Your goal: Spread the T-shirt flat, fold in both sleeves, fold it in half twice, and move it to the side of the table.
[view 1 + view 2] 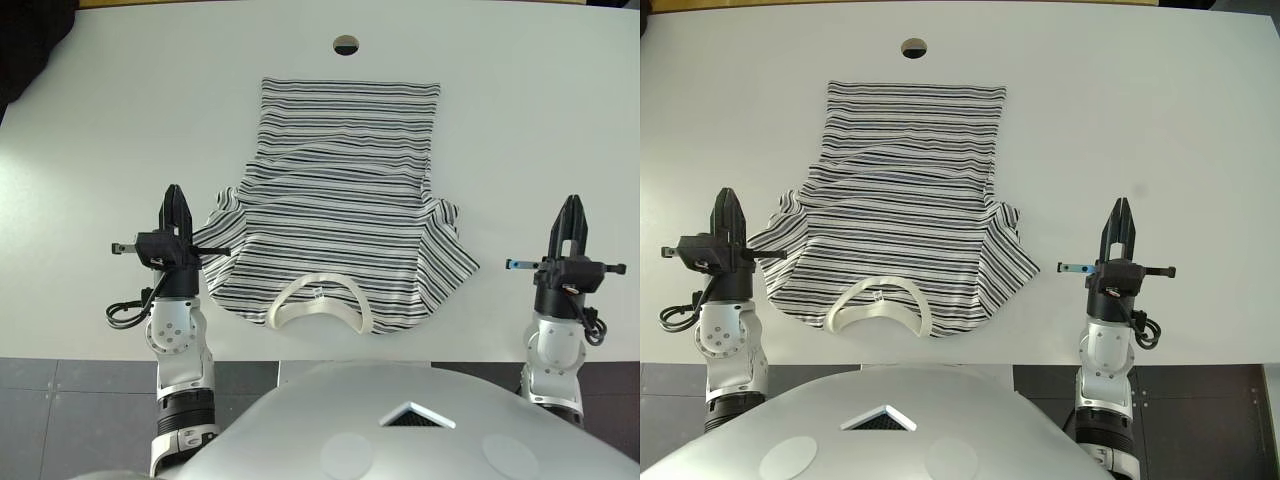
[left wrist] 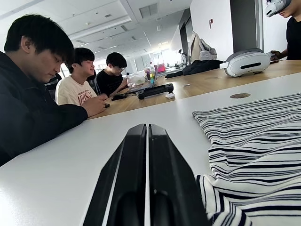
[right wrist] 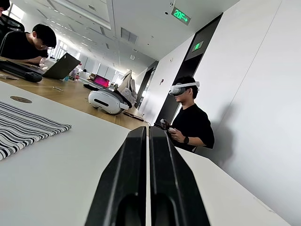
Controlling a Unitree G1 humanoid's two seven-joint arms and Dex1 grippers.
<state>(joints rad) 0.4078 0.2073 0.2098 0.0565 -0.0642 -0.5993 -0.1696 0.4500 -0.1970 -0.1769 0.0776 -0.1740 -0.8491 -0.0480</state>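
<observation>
A black-and-white striped T-shirt point(image 1: 340, 210) lies spread on the white table point(image 1: 540, 130), its white collar point(image 1: 320, 303) toward me and its hem at the far end. Both short sleeves are crumpled in at the sides. My left gripper point(image 1: 174, 197) is shut and empty, just left of the left sleeve point(image 1: 226, 215). My right gripper point(image 1: 572, 210) is shut too, over bare table well to the right of the right sleeve point(image 1: 452, 250). In the left wrist view the shut fingers point(image 2: 146, 141) point along the table beside the striped cloth point(image 2: 254, 141).
A round cable hole point(image 1: 346, 45) sits in the table beyond the shirt's hem. A dark object point(image 1: 30, 40) lies at the far left corner. Wide bare table surface lies left and right of the shirt.
</observation>
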